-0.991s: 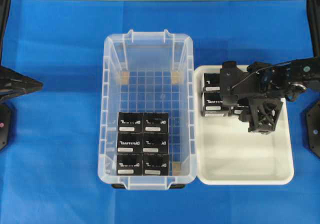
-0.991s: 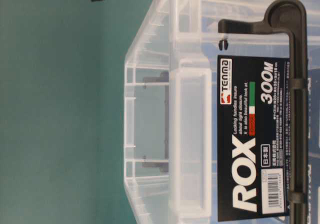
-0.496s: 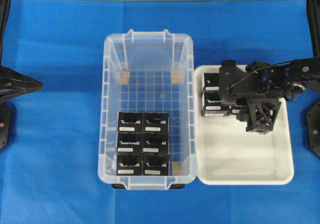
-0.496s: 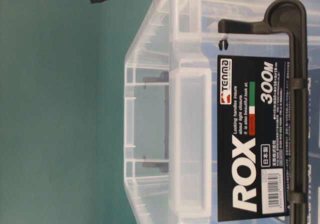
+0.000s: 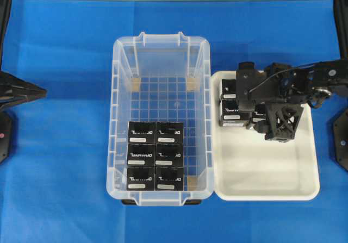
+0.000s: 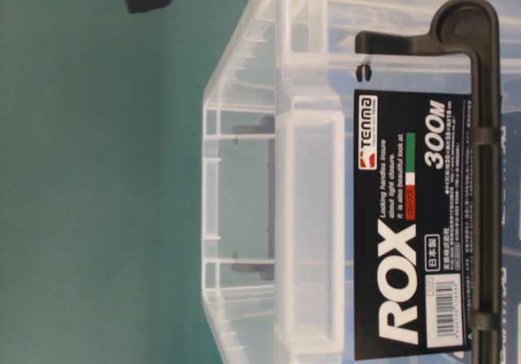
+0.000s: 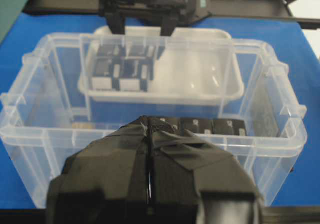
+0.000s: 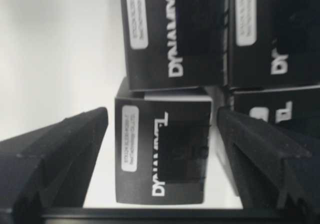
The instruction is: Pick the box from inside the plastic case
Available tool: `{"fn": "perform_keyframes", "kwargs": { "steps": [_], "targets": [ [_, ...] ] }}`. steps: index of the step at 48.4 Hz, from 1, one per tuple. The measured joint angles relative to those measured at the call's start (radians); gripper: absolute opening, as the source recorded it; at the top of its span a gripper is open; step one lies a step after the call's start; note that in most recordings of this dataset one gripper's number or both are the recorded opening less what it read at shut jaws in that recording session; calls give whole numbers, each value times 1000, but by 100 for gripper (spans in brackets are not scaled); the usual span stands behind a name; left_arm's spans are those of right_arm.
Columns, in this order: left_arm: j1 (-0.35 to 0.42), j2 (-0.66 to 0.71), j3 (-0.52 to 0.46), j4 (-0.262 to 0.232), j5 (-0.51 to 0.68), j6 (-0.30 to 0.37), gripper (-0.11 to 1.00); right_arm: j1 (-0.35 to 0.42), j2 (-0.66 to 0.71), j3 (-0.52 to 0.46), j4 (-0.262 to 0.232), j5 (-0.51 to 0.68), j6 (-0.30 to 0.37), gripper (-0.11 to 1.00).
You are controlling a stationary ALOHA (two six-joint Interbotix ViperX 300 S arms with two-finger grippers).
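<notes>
The clear plastic case (image 5: 161, 41) stands mid-table and holds several black boxes (image 5: 155, 156) packed at its near end. My right gripper (image 5: 260, 124) hangs open over the white tray (image 5: 266, 167). In the right wrist view one black box (image 8: 162, 151) stands on the tray between the spread fingers (image 8: 65, 149), with a gap on each side. My left gripper (image 5: 42, 92) is shut and empty at the far left, away from the case. In the left wrist view its taped fingertips (image 7: 148, 121) meet in front of the case (image 7: 260, 134).
Other black boxes (image 5: 230, 104) sit in the tray's far left corner and fill the top of the right wrist view (image 8: 172, 33). The table-level view shows the case's end wall with a black ROX label (image 6: 407, 225). Blue cloth (image 5: 60, 161) covers the table.
My right gripper has shifted a little to the left over the tray; in the table-level view its dark part has also moved. The boxes and the left arm have not moved.
</notes>
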Motion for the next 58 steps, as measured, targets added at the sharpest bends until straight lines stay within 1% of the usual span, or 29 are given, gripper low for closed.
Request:
{"fn": "perform_keyframes", "kwargs": {
  "steps": [11,17,22,26,31,43,51,58],
  "targets": [
    [0,0,2,0,0,0,-6,0,-52,-35,-15,81,2,95],
    [0,0,2,0,0,0,-6,0,-115,-69,-18,115,2,95],
    [0,0,0,0,0,0,-6,0,-184,-107,-18,115,2,95],
    [0,0,0,0,0,0,-6,2,-235,-124,-20,100,2,95],
    [0,0,2,0,2,0,-6,2,-305,-124,-20,52,2,95],
    [0,0,0,0,2,0,-6,9,-462,-57,-20,-57,2,95],
    [0,0,0,0,2,0,-6,12,-558,-28,-15,-107,3,95],
    [0,2,2,0,2,0,-6,15,-606,-3,6,-127,3,95]
  ]
}}
